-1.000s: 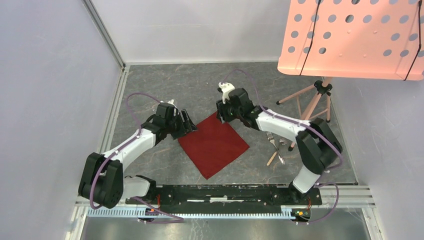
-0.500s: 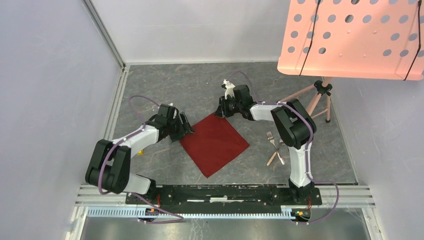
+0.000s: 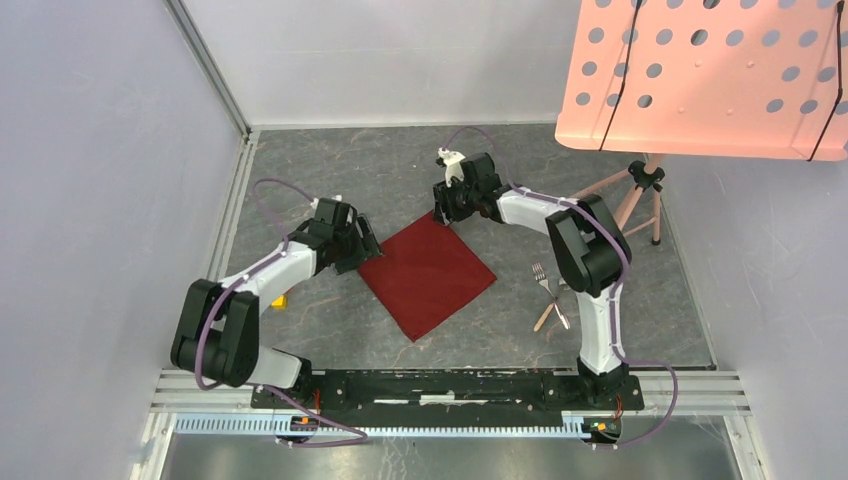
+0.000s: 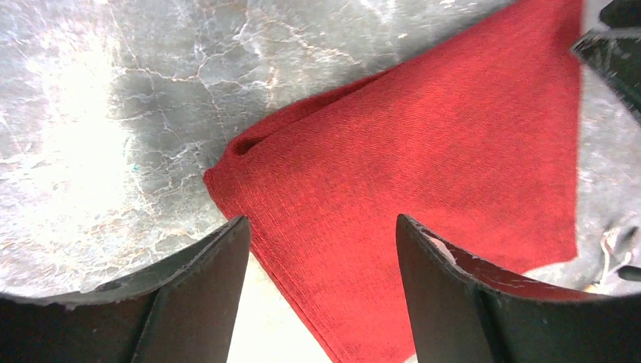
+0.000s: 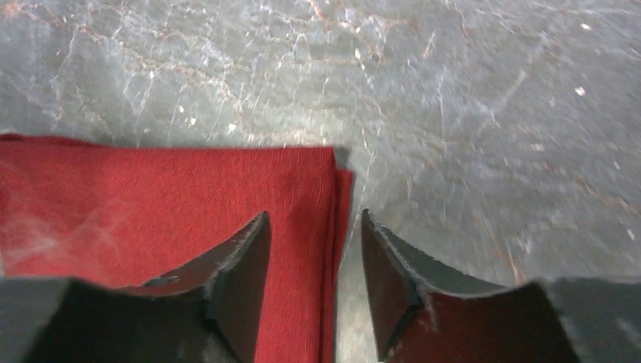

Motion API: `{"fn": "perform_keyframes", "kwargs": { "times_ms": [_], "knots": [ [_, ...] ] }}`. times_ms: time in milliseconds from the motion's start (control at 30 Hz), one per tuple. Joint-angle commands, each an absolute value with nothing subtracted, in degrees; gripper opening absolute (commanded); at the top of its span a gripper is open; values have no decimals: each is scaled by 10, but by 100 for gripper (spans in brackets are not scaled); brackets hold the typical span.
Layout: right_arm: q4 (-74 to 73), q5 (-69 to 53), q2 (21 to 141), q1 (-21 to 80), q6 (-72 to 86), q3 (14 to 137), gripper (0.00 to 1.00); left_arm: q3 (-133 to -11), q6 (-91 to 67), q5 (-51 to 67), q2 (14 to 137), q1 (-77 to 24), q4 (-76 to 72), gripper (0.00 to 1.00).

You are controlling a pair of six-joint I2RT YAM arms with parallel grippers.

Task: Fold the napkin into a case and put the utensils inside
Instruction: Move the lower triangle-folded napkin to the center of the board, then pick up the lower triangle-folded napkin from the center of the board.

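The dark red napkin (image 3: 427, 277) lies flat on the grey marbled table as a diamond, with doubled layers at its edges. My left gripper (image 3: 366, 243) is open at its left corner; in the left wrist view the jaws (image 4: 321, 219) straddle the cloth (image 4: 423, 144) just behind that corner. My right gripper (image 3: 441, 214) is open at the far corner; in the right wrist view its jaws (image 5: 314, 215) straddle the napkin's (image 5: 151, 204) right edge. The silver fork (image 3: 541, 277) and spoon (image 3: 559, 313) lie crossed on the table to the right of the napkin.
A pink perforated stand (image 3: 700, 75) hangs over the back right, its thin tripod legs (image 3: 622, 205) on the table behind the utensils. A small yellow object (image 3: 283, 299) lies by the left forearm. Grey walls close the left and back sides.
Both grippers have dropped closer onto the napkin's corners. The right arm's elbow has swung inward. The napkin has shifted a little toward the back of the table.
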State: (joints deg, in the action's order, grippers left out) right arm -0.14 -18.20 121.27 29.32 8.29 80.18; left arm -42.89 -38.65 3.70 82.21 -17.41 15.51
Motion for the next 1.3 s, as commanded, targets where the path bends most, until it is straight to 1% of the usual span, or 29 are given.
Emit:
{"fn": "perform_keyframes", "kwargs": {
  "times_ms": [0, 67, 133, 200, 300, 400, 433, 500, 633, 767, 933, 1100, 1267],
  "knots": [
    [-78, -150, 1092, 314, 51, 779, 58, -462, -345, 53, 754, -171, 184, 78],
    [-88, -138, 1046, 333, 32, 732, 67, -459, -344, 72, 732, -171, 185, 78],
    [-106, -111, 1005, 364, 22, 685, 73, -458, -340, 66, 705, -171, 204, 78],
    [-121, -94, 971, 412, 20, 639, 77, -454, -336, 21, 663, -171, 233, 78],
    [-152, -48, 933, 488, 40, 595, 83, -429, -349, -80, 564, -171, 269, 78],
    [-173, -39, 915, 540, 81, 573, 91, -397, -364, -161, 435, -170, 292, 79],
    [-183, -37, 917, 559, 89, 576, 92, -389, -368, -172, 396, -170, 296, 79],
    [-202, -23, 928, 595, 102, 592, 91, -373, -369, -182, 312, -170, 295, 79],
    [-262, 9, 988, 643, 107, 665, 79, -366, -370, -192, 216, -171, 297, 79],
    [-298, 21, 1036, 665, 105, 717, 73, -397, -358, -193, 206, -171, 329, 79],
    [-324, 18, 1087, 684, 111, 770, 72, -412, -356, -186, 207, -171, 351, 79],
    [-339, 29, 1120, 693, 117, 796, 71, -392, -371, -161, 195, -170, 334, 79],
    [-347, 44, 1140, 698, 121, 795, 66, -389, -372, -153, 198, -170, 331, 79]
  ]
}}
